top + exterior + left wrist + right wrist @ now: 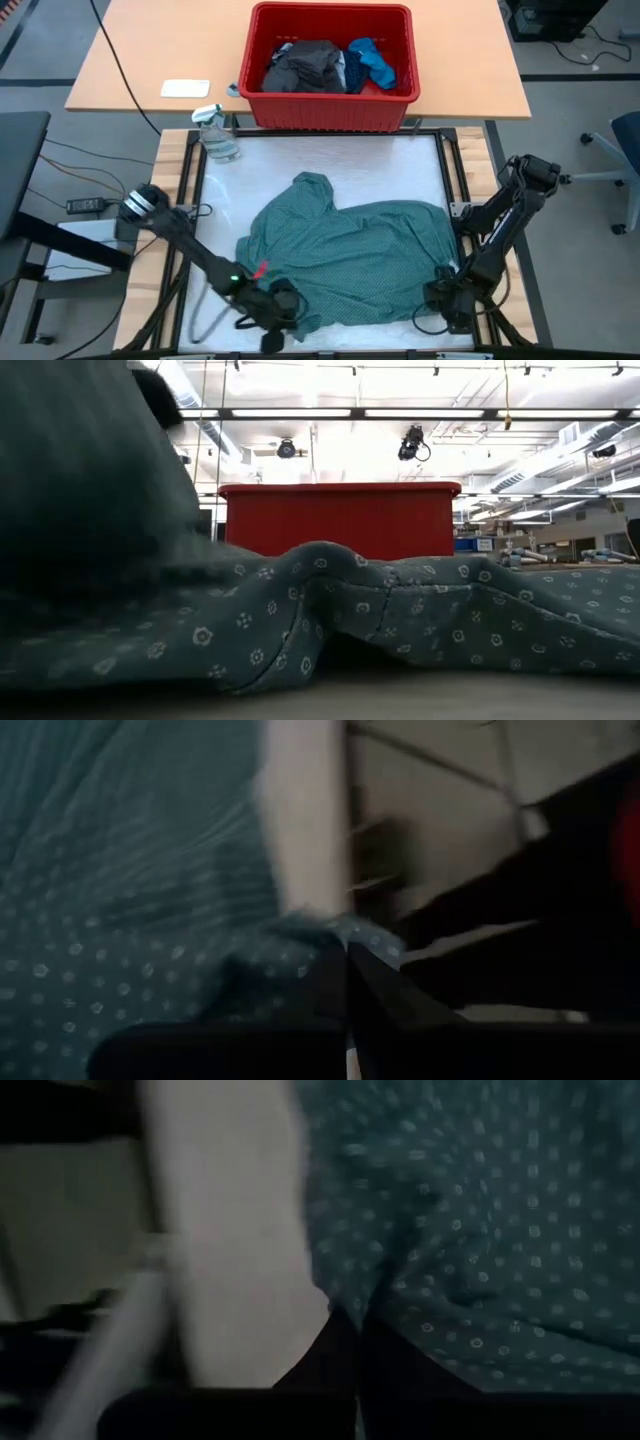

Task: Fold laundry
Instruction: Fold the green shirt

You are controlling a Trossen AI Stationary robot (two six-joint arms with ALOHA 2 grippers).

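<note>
Teal shirt point(350, 255) with small pale dot print lies rumpled across the white work mat point(330, 165), filling the lower-middle of the high frame, collar lump toward centre. Left gripper point(272, 305) sits at the shirt's lower-left hem, lower centre-left of the high frame; left wrist view shows its fingers point(330, 990) pressed together with a fold of the teal cloth pinched between them. Right gripper point(447, 300) is at the shirt's lower-right edge, lower right of the high frame; right wrist view shows its fingers point(345, 1355) closed, tips meeting right at the hem of the printed cloth, white mat just beside. Whether cloth is actually caught there I cannot tell for sure, but the edge sits in the tips. Low view: shirt drapes across the whole lower frame, lifted dark and blurred at upper left, one sagging fold at centre. Red bin point(330, 65) sits on the wooden table point(140, 50) at top centre, well apart from the shirt, holding a dark grey piece point(305, 65) and a bright blue piece point(375, 60). Clear spray bottle point(217, 135) stands at the mat's upper-left corner, just beside the bin.
</note>
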